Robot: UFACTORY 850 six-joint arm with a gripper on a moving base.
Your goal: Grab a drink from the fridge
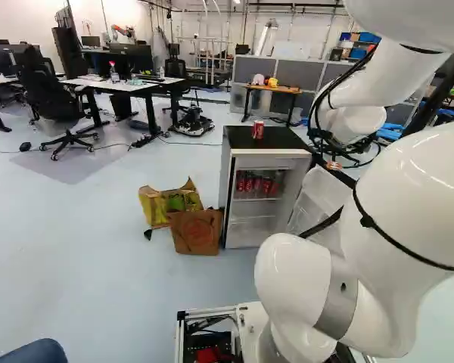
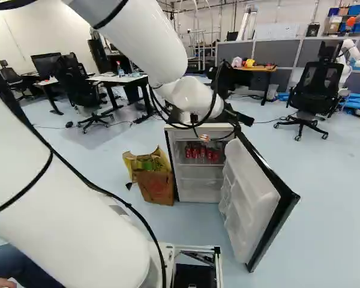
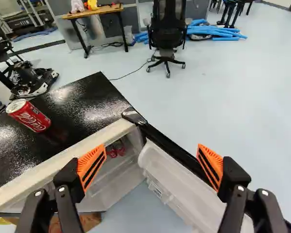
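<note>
My gripper (image 2: 239, 116) is over the fridge's open side in the right base view. In the wrist view the gripper (image 3: 151, 147) stands wide open, nothing between its orange pads, above the gap between cabinet and door. The small fridge (image 1: 263, 163) has a black top, and its white-lined door (image 2: 251, 186) is swung open. Several red cans (image 1: 256, 184) stand on its upper shelf; a few also show as red cans (image 3: 117, 149) beneath the top's edge in the wrist view. Another red can (image 1: 258, 131) stands upright on the fridge top, seen as a red can (image 3: 29, 115) in the wrist view.
A yellow bag (image 1: 156, 206) and a brown paper bag (image 1: 197, 231) stand against the fridge's side. Beyond are a wooden table (image 2: 258, 68), an office chair (image 3: 166, 30) and blue tubes (image 3: 211, 31). Another robot (image 2: 347, 54) stands far off.
</note>
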